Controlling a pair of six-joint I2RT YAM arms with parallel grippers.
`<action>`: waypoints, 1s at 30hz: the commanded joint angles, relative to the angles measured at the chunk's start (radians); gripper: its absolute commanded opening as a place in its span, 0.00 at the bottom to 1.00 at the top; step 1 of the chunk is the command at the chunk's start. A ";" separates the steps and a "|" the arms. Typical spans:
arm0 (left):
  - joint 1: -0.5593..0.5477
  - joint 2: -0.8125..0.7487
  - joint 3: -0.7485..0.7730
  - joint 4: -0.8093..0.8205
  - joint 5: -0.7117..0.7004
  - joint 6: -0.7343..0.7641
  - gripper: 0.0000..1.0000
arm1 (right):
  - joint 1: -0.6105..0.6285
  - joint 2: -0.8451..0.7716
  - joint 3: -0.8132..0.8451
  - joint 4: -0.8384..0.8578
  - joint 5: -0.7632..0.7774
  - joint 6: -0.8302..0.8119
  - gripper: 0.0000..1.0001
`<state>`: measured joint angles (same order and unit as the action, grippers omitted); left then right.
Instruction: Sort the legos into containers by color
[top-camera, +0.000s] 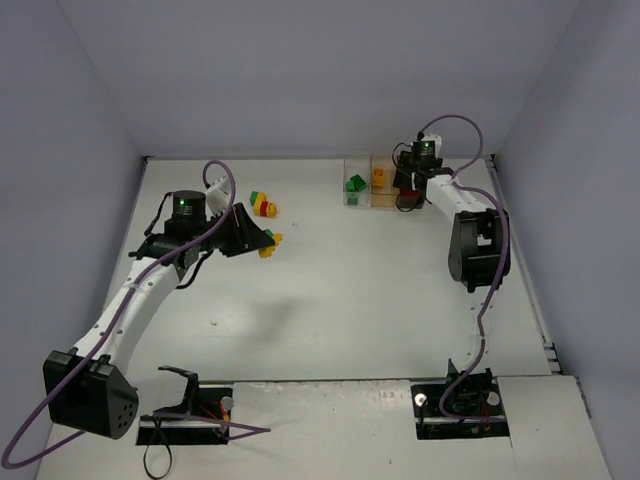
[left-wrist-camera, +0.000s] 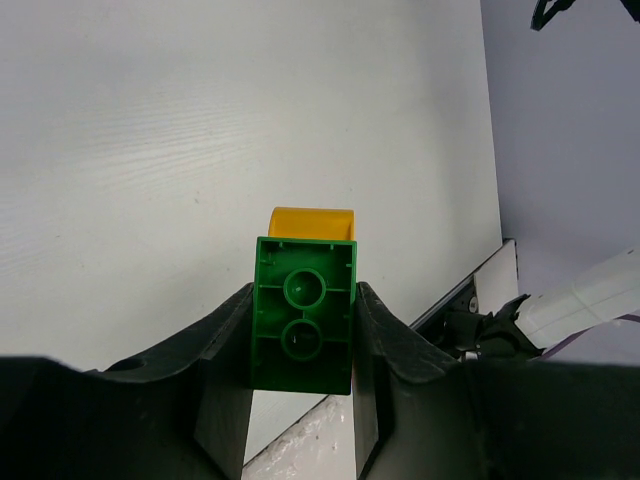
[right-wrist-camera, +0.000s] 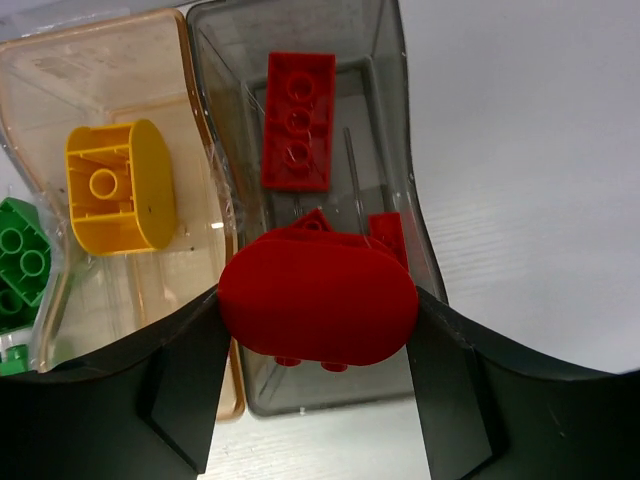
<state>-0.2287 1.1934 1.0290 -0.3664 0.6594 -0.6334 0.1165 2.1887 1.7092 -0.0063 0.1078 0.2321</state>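
Note:
My left gripper (left-wrist-camera: 304, 345) is shut on a green lego (left-wrist-camera: 304, 328) with a yellow lego (left-wrist-camera: 312, 222) stuck on its far end. In the top view this gripper (top-camera: 262, 241) holds the clump (top-camera: 270, 246) over the left of the table. A red-yellow-green clump (top-camera: 263, 205) lies just beyond it. My right gripper (right-wrist-camera: 318, 310) is shut on a rounded red lego (right-wrist-camera: 318, 298) above the dark grey container (right-wrist-camera: 400, 150), which holds a red brick (right-wrist-camera: 298, 120). The orange container (right-wrist-camera: 120, 80) holds a yellow lego (right-wrist-camera: 120, 185). The clear container (top-camera: 353, 172) holds green legos (right-wrist-camera: 22, 265).
The three joined containers (top-camera: 375, 181) stand at the back of the table, right of the middle, close to the back wall. The side walls close in the table at left and right. The right arm (top-camera: 478, 245) reaches along the right side.

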 joint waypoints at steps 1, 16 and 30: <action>0.003 -0.018 0.014 0.015 -0.015 0.020 0.01 | -0.003 -0.007 0.082 0.011 0.001 0.016 0.28; 0.003 0.026 0.036 0.053 0.005 0.017 0.01 | -0.003 -0.150 0.050 0.011 -0.022 -0.051 0.79; 0.003 0.106 0.141 0.105 0.052 -0.068 0.01 | 0.331 -0.630 -0.359 0.204 -0.476 -0.224 0.80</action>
<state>-0.2287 1.2945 1.1023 -0.3416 0.6704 -0.6628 0.3313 1.6535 1.3975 0.0929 -0.2249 0.0982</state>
